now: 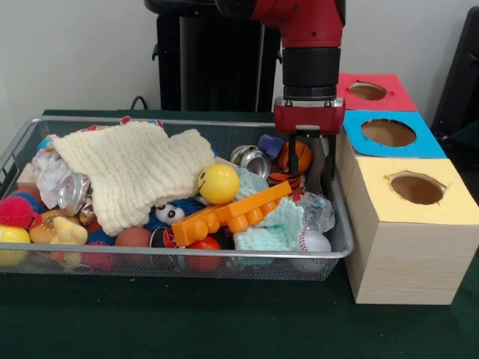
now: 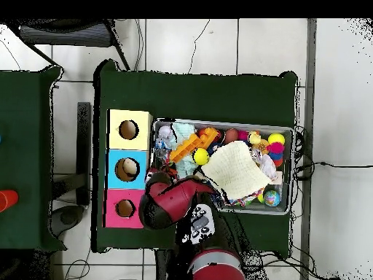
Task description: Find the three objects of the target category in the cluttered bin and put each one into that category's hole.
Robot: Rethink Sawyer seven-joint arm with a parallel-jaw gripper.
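Observation:
My gripper (image 1: 310,176) hangs open over the right end of the wire bin (image 1: 224,254), its two dark fingers (image 1: 329,168) reaching down among the toys. A small orange basketball (image 1: 301,155) lies just behind the left finger, with nothing clearly held. Close by are a silver can (image 1: 251,158), a purple block (image 1: 271,143), a baseball (image 1: 314,241) and a mint cloth (image 1: 277,228). Three boxes with holes stand beside the bin: red (image 1: 374,91), blue (image 1: 389,133), yellow (image 1: 417,188). In the overhead view the arm (image 2: 171,200) hides the gripper.
A cream knitted cloth (image 1: 131,172) covers the bin's left half. A yellow smiley ball (image 1: 218,183), an orange toy brick (image 1: 232,213), a crushed can (image 1: 72,193) and spiky balls (image 1: 15,211) lie around it. The boxes (image 2: 127,168) press against the bin's side.

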